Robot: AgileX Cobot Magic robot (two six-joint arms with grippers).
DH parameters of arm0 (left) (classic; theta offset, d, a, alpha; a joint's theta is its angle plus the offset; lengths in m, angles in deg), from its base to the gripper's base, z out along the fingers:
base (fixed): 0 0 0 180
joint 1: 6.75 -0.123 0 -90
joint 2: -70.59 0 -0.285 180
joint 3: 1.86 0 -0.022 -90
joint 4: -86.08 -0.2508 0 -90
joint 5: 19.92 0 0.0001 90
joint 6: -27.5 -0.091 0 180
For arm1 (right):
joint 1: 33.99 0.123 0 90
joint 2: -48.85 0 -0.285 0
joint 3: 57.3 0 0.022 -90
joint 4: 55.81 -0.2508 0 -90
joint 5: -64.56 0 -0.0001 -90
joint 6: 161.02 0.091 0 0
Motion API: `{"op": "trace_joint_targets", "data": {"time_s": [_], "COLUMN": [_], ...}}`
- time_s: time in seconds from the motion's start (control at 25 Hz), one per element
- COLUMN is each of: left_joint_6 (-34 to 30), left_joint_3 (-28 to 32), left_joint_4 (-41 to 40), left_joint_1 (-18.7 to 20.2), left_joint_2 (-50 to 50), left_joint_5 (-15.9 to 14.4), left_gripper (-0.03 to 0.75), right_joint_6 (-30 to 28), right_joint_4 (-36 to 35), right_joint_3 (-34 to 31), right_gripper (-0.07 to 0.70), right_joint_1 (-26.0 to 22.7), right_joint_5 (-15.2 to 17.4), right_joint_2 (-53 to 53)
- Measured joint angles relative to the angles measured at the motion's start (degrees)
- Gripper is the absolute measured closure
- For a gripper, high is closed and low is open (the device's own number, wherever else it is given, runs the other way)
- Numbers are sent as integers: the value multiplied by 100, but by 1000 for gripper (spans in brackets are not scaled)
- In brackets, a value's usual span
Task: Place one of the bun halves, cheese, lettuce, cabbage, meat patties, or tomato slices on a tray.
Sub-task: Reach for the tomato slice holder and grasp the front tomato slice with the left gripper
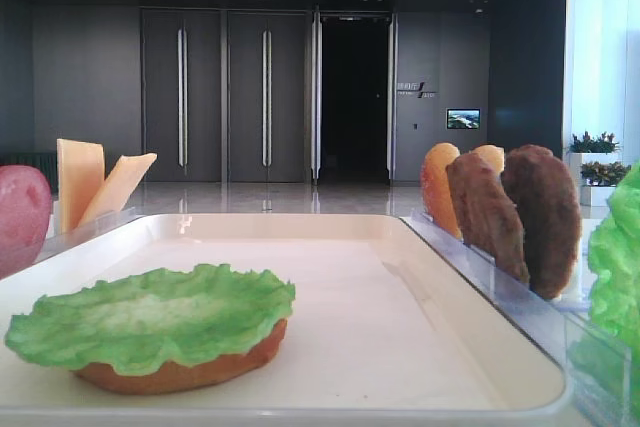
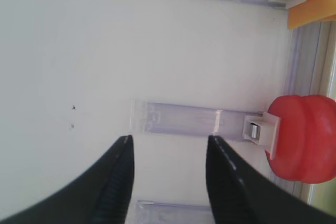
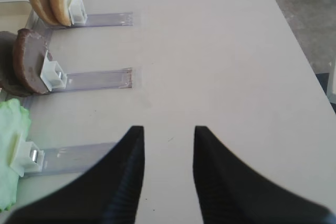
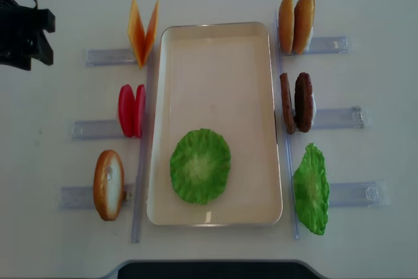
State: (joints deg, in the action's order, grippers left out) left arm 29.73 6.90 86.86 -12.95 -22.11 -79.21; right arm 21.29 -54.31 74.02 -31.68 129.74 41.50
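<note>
On the cream tray (image 4: 258, 63) a lettuce leaf (image 4: 200, 165) lies over a bun half (image 1: 180, 372). Left of the tray stand cheese slices (image 4: 143, 31), tomato slices (image 4: 131, 110) and a bun half (image 4: 108, 184). On the right stand two bun halves (image 4: 296, 23), meat patties (image 4: 296, 102) and another lettuce leaf (image 4: 311, 189). My left gripper (image 2: 169, 139) is open and empty above the table, with the tomato slices (image 2: 307, 139) beyond its tips. My right gripper (image 3: 166, 129) is open and empty over bare table beside the patties (image 3: 26, 61).
Clear plastic racks (image 4: 98, 129) with white clips (image 3: 51, 74) hold the standing pieces on both sides of the tray. The left arm's black body (image 4: 23, 27) sits at the far-left table corner. A table edge (image 3: 294, 35) runs along the right of the right wrist view.
</note>
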Motion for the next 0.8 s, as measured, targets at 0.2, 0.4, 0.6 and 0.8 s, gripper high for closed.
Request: {"op": "trace_joint_targets", "data": {"time_s": [0.2,0.4,0.6,0.8], "left_joint_6": [0,-26,-224,-142], "left_joint_3": [0,0,0,0], "left_joint_4": [77,511,663,463], "left_joint_1": [0,0,0,264], "left_joint_2": [-24,-24,-24,-24], "left_joint_5": [4,4,4,-32], "left_gripper": [368,367,367,367], "right_joint_6": [0,0,0,0], "right_joint_4": [0,0,0,0], "right_joint_3": [0,0,0,0], "right_gripper": [378,378,378,378], "right_joint_1": [0,0,0,0], "right_joint_5": [0,0,0,0], "right_joint_2": [0,0,0,0]}}
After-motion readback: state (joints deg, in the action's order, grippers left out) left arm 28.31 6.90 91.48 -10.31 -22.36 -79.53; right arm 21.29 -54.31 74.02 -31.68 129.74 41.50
